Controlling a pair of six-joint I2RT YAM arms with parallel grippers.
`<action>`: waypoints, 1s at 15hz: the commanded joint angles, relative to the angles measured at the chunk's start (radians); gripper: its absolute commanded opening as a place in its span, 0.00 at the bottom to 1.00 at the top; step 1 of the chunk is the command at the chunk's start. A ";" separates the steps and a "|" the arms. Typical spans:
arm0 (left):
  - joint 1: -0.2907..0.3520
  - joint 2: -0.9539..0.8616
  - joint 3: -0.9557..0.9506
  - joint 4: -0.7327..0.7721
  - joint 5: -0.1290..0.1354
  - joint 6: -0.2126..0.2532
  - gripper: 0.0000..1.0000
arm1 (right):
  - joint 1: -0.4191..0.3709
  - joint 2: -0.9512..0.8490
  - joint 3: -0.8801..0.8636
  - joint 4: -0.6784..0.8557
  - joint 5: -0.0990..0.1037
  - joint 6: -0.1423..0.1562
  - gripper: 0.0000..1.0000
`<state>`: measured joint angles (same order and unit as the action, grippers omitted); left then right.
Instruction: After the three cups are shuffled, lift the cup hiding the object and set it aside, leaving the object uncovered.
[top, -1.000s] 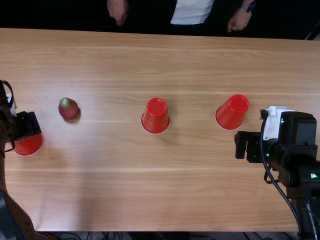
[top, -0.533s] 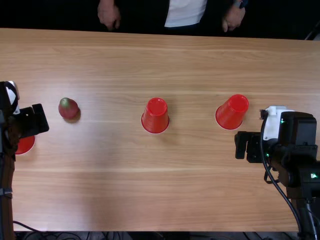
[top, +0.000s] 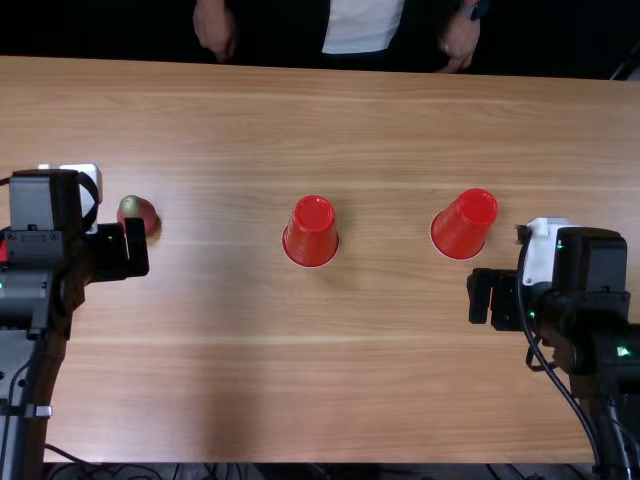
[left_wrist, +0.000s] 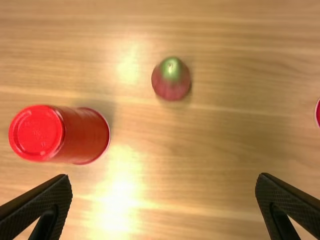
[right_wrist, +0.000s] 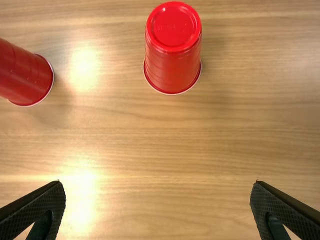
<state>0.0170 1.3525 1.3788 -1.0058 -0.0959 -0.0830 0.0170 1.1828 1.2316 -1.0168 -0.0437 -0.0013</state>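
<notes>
The uncovered object, a small red and green fruit (top: 139, 212) (left_wrist: 171, 79), lies bare on the table at the left. A red cup (left_wrist: 59, 134) stands mouth down beside it, apart from it. My left gripper (top: 120, 252) (left_wrist: 160, 220) hovers open just on the near side of the fruit, holding nothing. Two more red cups stand mouth down: the middle cup (top: 311, 232) (right_wrist: 22, 74) and the right cup (top: 465, 224) (right_wrist: 172, 47). My right gripper (top: 490, 297) (right_wrist: 160, 215) is open and empty, near the right cup on its near side.
A person stands behind the far edge with both hands (top: 215, 30) off the table. Bare wood (top: 320, 370) stretches between the two arms along the near side. The middle cup's rim (left_wrist: 318, 112) shows at the edge of the left wrist view.
My left arm has come away from the set-down cup at the far left and moved right, beside the fruit. The right arm has hardly moved.
</notes>
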 joint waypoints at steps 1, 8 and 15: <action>-0.026 -0.027 -0.029 -0.014 0.004 -0.004 1.00 | 0.006 -0.051 -0.027 0.001 0.001 0.003 1.00; -0.092 -0.181 -0.176 -0.016 0.006 -0.005 1.00 | 0.006 -0.143 -0.101 0.000 0.001 0.005 1.00; -0.081 -0.556 -0.492 -0.012 0.006 -0.005 1.00 | 0.006 -0.433 -0.279 0.024 0.001 0.009 1.00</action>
<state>-0.0597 0.8127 0.9081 -1.0214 -0.0944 -0.0834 0.0174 0.7662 0.9699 -0.9970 -0.0444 0.0010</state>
